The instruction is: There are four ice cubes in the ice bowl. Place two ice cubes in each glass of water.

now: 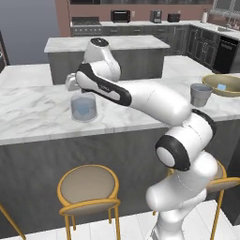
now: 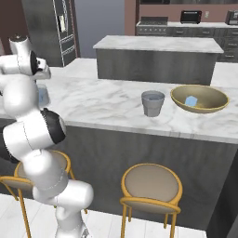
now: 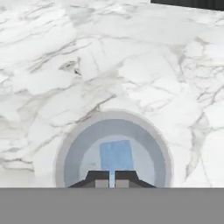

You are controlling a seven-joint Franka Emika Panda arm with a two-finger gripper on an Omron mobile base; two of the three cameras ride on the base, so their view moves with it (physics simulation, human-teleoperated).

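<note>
Now the arm hangs over the left glass (image 1: pixel 84 108) on the marble counter (image 1: pixel 37 112), its gripper (image 3: pixel 112 178) shut with the tips nearly touching, holding nothing I can see.

Left to right along the counter stand the left glass, the right glass (image 1: pixel 201 94) and the bowl (image 1: pixel 224 85) just beside it, well apart from the first; yellow stools (image 1: pixel 89 187) sit below, and nothing blocks the way between them. From the left side, the arm's gripper sits just above the left glass's rim. From the right side, the arm's body hides most of that glass, while the bowl shows one ice cube (image 2: pixel 191 101) inside. Looking down from the hand, a pale blue cube (image 3: pixel 116 155) lies in the round grey-blue glass, directly under the tips.
</note>
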